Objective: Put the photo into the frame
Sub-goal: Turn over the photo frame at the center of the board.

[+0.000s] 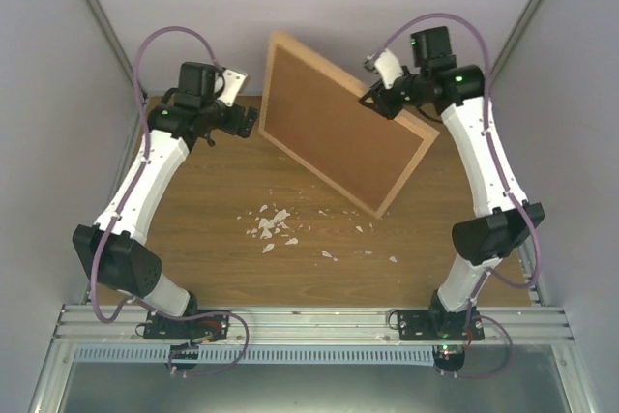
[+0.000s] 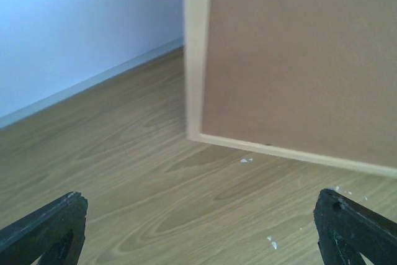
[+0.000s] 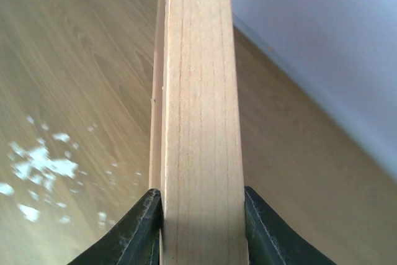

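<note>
Your right gripper [image 3: 201, 215] is pinching the frame [image 3: 198, 122]. In the right wrist view its two dark fingers [image 3: 146, 224] press against opposite faces of the light wood rail, which runs straight away from the camera between them. The top view puts that grip on the frame's far-right long edge, near the middle.

The frame stands tilted over the back half of the table [image 1: 213, 239], raised on the held side. Its brown backing board [image 1: 343, 128] faces up toward the overhead camera. The opposite long edge sits low against the wood surface. You cannot tell from these views whether it rests there.

Your left gripper [image 2: 200, 202] is spread wide and holds nothing. It sits just beside the frame's left corner, apart from it. In the left wrist view that corner and its rail [image 2: 197, 60] stand ahead of the gripper, slightly right of centre, with bare table between.

White scraps [image 1: 271, 224] lie scattered on the table in front of the frame, between the two arms.
</note>
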Robot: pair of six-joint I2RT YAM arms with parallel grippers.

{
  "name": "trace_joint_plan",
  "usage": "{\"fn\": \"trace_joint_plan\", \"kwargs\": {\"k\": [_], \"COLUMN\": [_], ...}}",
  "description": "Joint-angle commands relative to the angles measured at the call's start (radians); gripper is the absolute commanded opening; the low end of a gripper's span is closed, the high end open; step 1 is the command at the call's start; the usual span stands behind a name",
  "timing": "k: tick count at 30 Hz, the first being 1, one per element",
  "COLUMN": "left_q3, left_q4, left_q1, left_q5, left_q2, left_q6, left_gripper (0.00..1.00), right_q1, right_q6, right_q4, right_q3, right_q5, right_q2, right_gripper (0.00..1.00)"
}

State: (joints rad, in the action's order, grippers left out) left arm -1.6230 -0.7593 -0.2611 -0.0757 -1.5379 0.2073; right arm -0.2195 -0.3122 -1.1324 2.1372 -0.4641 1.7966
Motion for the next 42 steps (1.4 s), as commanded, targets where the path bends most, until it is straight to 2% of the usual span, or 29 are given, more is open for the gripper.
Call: {"fn": "trace_joint_plan", "kwargs": {"k": [1, 5, 8, 11, 15, 23, 27, 30, 33, 35, 38, 42], "left_q3": [-0.021, -0.054, -0.07, -0.059, -0.022, 0.059, 0.076, 0.077, 0.082, 0.088, 0.094, 0.095], "left_q4": [0.038, 0.034, 0.04, 0.055, 0.079, 0.111, 0.113, 0.113, 0.114, 0.112, 0.112, 0.114], "left_q1": [0.096, 0.202, 0.286, 0.343, 0.362, 0.385, 0.387, 0.387, 0.387, 0.387, 0.387, 0.388], "left_q5": [-0.088, -0.127, -0.166, -0.203, -0.229, -0.25, -0.26, -0.256, -0.256, -0.257, -0.248, -0.235], "left_q2": [0.036, 0.037, 0.052, 0.073, 0.092, 0.118, 0.126, 0.133, 0.144, 0.151, 0.162, 0.172], "left_q6": [-0.068, -0.098, -0.116, -0.129, -0.142, -0.146, -0.146, -0.147, -0.151, -0.149, -0.14, -0.139], "left_gripper": [0.99, 0.99, 0.99, 0.99, 0.99, 0.99, 0.99, 0.99, 0.99, 0.99, 0.99, 0.99], "right_q1": [-0.095, -0.185, -0.256, -0.335, -0.462, -0.693, -0.822, -0.886, -0.922, -0.938, -0.958, -0.965], "right_q6": [-0.291, -0.342, -0.37, -0.433, -0.538, -0.536, -0.551, -0.532, -0.513, -0.486, -0.434, -0.366], "right_q4": [0.253, 0.302, 0.379, 0.537, 0.777, 1.032, 1.217, 1.291, 1.358, 1.366, 1.341, 1.301], "right_q3": [0.007, -0.02, -0.128, -0.367, -0.671, -1.073, -1.285, -1.39, -1.459, -1.48, -1.495, -1.48], "right_q5": [0.314, 0.433, 0.496, 0.607, 0.773, 0.949, 1.031, 1.073, 1.075, 1.066, 1.024, 0.949], "right_q2": [-0.061, -0.085, -0.142, -0.24, -0.345, -0.419, -0.44, -0.43, -0.411, -0.389, -0.351, -0.309], "right_gripper": [0.01, 0.01, 0.01, 0.01, 0.01, 0.02, 0.14, 0.22, 0.25, 0.33, 0.53, 0.61]}}
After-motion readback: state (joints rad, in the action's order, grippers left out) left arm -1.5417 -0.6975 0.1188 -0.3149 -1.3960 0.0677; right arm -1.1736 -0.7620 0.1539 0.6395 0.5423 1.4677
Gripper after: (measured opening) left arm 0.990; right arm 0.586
